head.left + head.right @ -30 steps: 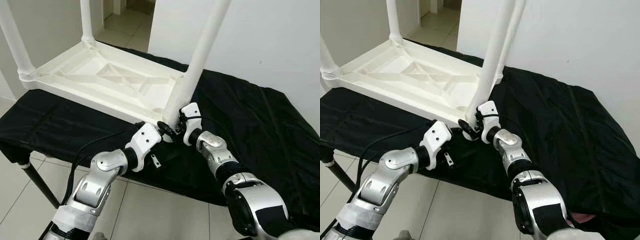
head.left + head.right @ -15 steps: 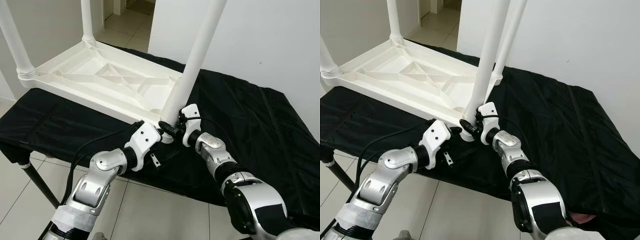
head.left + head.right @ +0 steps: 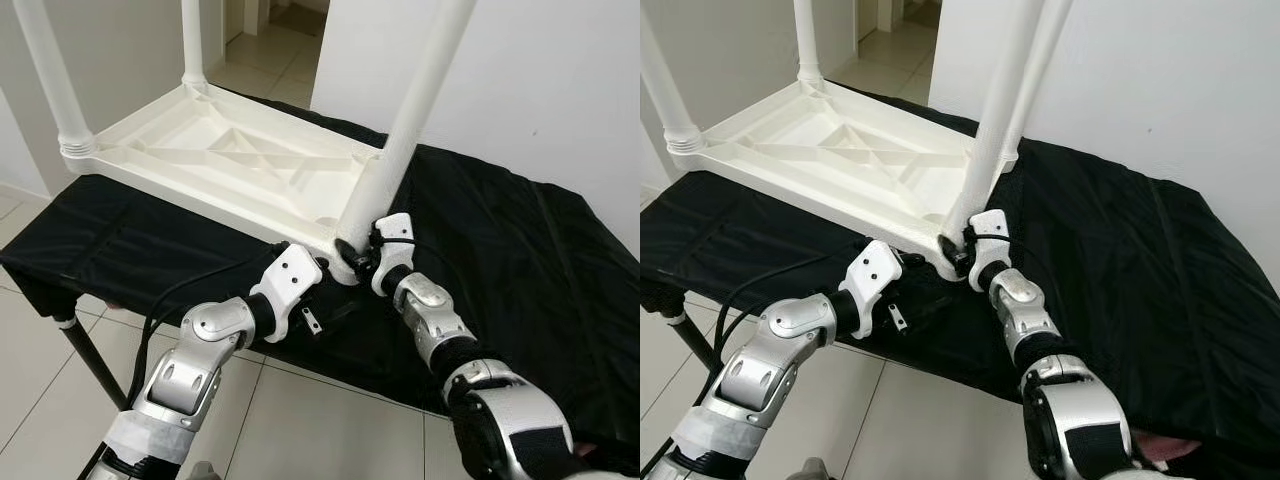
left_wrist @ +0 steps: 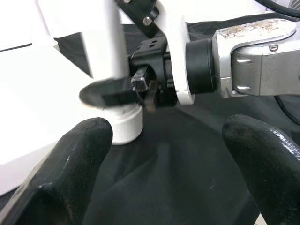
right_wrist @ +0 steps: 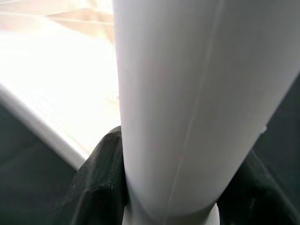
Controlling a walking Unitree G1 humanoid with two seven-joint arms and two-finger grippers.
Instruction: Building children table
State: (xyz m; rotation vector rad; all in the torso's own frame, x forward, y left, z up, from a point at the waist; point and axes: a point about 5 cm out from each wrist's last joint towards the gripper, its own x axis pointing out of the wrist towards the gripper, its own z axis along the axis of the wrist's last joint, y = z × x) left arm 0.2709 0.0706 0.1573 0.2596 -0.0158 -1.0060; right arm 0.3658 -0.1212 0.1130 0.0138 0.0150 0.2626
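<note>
A white plastic children's table lies upside down on a black-covered table. Three of its legs stand upright, among them one at the far left and one at the back. A fourth leg stands slightly tilted at the near corner. My right gripper is shut on the base of that leg, one finger on each side. Just left of that corner is my left gripper, open, its fingers spread wide and facing the leg's foot and the right gripper.
The black cloth hangs over the front edge near my arms. A dark metal table leg stands on the tiled floor at the left. A white wall rises behind on the right, and a doorway opens at the back. A black cable runs along my left arm.
The whole view has shifted a little to the right. My right gripper keeps its hold on the leg's base at the corner. The left gripper stays open beside it.
</note>
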